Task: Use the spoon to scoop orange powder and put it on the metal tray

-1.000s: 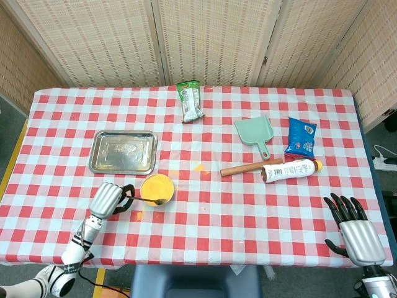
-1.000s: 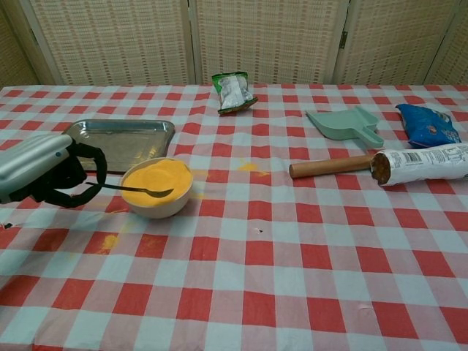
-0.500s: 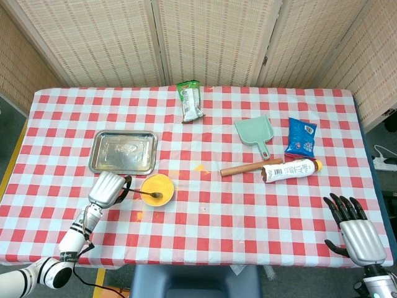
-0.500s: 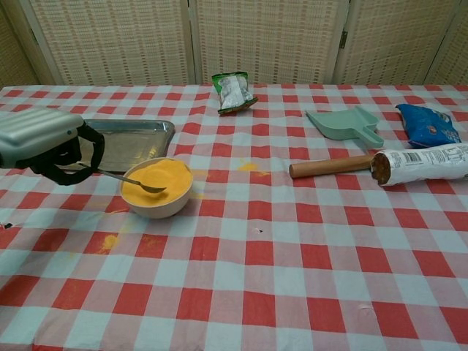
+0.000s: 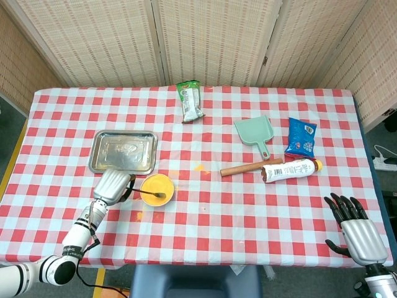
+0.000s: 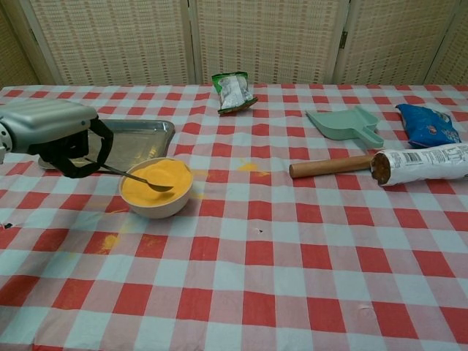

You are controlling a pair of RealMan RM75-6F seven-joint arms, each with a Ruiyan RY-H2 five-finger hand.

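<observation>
My left hand (image 5: 112, 185) (image 6: 55, 134) grips a metal spoon (image 6: 139, 178) (image 5: 152, 195) by its handle, just left of a white bowl (image 5: 157, 189) (image 6: 156, 188) filled with orange powder. The spoon's tip lies over the powder inside the bowl. A shiny metal tray (image 5: 123, 152) (image 6: 131, 140) sits just behind the bowl and the hand. My right hand (image 5: 355, 227) hangs at the near right table edge with fingers spread, holding nothing; the chest view does not show it.
Orange powder specks (image 5: 199, 167) (image 6: 109, 240) dot the cloth around the bowl. A green snack bag (image 5: 190, 100), green dustpan (image 5: 255, 132), wooden rolling pin (image 5: 242, 168), white bottle (image 5: 290, 169) and blue packet (image 5: 301, 136) lie further back and to the right.
My left hand moved away from the table's near edge, toward the tray, and the spoon's tip stayed near the powder's surface. The right hand stayed still.
</observation>
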